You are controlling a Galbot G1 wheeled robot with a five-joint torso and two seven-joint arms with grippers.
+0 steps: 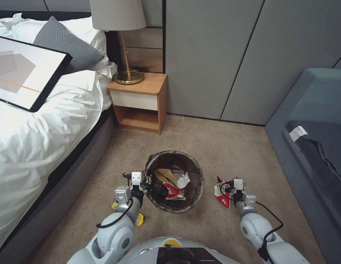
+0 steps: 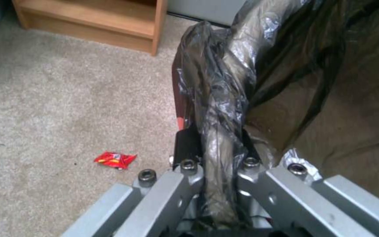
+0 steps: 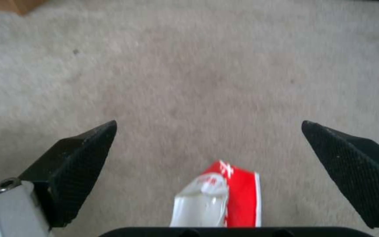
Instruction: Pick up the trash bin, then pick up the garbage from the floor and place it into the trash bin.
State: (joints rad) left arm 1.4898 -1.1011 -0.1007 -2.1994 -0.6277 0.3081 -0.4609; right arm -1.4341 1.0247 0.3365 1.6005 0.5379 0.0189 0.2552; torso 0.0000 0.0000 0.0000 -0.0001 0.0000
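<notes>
Left gripper (image 1: 146, 180): I have it clamped on the lined rim of the trash bin (image 1: 174, 181). In the left wrist view the dark bag liner (image 2: 218, 131) is bunched between the closed fingers, so the grip takes liner and rim wall together.

Trash bin: it sits in front of me at the centre of the carpet (image 1: 222, 146), mouth up and open toward the head camera. I cannot tell whether its base is touching the floor or just off it. I judge it is held by the near-left rim so the opening stays free for drops from the other arm.

Bin contents: tan folded paper (image 1: 166, 176), crumpled white tissue (image 1: 183, 180) and a red-and-white cup (image 1: 174, 192) already lie inside.

Right gripper (image 3: 209, 144): its fingers (image 3: 82, 164) are spread wide apart, low over the carpet, holding nothing.

Target garbage: a crushed red-and-white cup (image 3: 218, 200) lies on the floor to the right of the bin, between the open fingers and close to the palm. I judge the wide opening is set to straddle it before closing.

Remaining litter: a yellow wrapper (image 1: 140, 219) lies under my left forearm; a small red wrapper (image 2: 115, 159) lies on the carpet left of the bin.

Risk: the flattened cup may slide on the pile rather than lift.

Surroundings: the nightstand (image 1: 139, 102) stands well beyond the bin, clear of both arms.
</notes>
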